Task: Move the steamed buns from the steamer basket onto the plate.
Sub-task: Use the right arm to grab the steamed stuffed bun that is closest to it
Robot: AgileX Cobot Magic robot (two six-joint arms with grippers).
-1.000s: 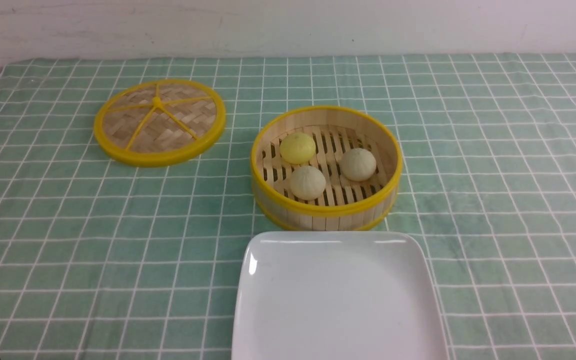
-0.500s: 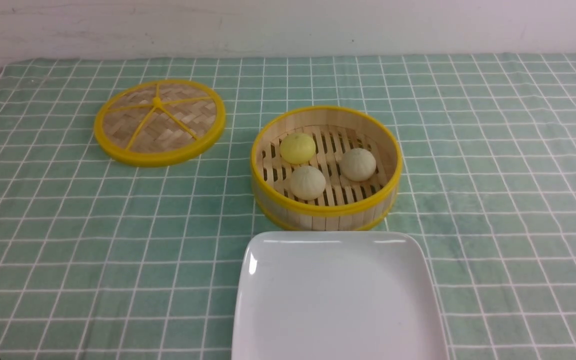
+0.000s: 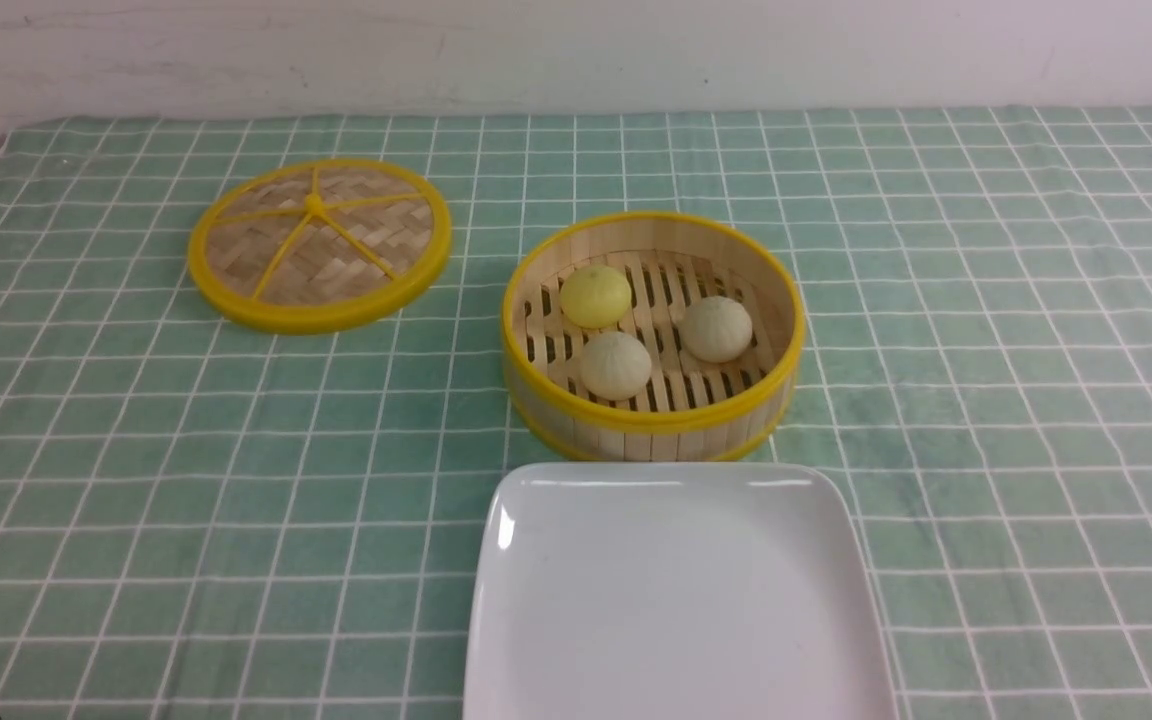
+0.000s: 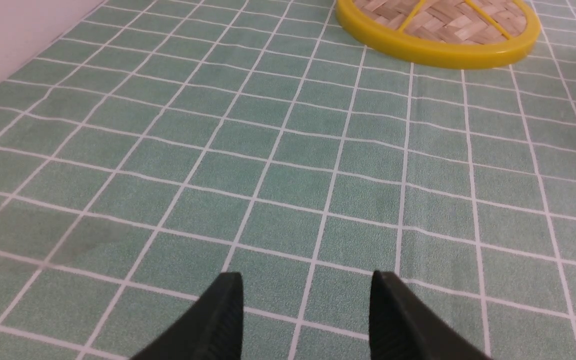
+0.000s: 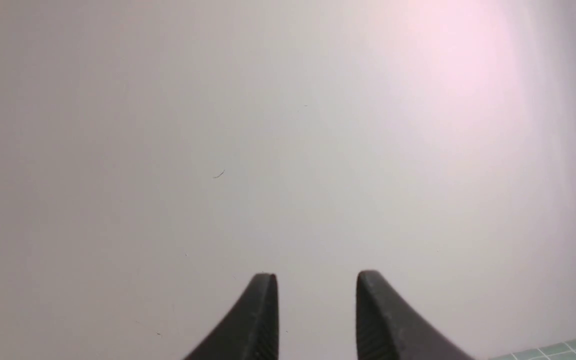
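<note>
Bamboo round steamer basket with yellow rims point(image 3: 651, 420) holds three small round steamed buns point(image 3: 595, 296), just beyond the glossy white squarish plate point(image 3: 676, 600).
I see my left gripper point(image 4: 307, 277) and right gripper point(image 5: 317, 275) both parted and empty; I would lower one straight over the nearest cream bun point(image 3: 615, 365) and close gently.

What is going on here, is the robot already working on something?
Nothing is being handled yet. The three steamed buns lie in the steamer basket, its lid set aside on the cloth, and the plate nearer the robot is bare. The left gripper and the right gripper are both open and hold nothing, away from the basket.
</note>
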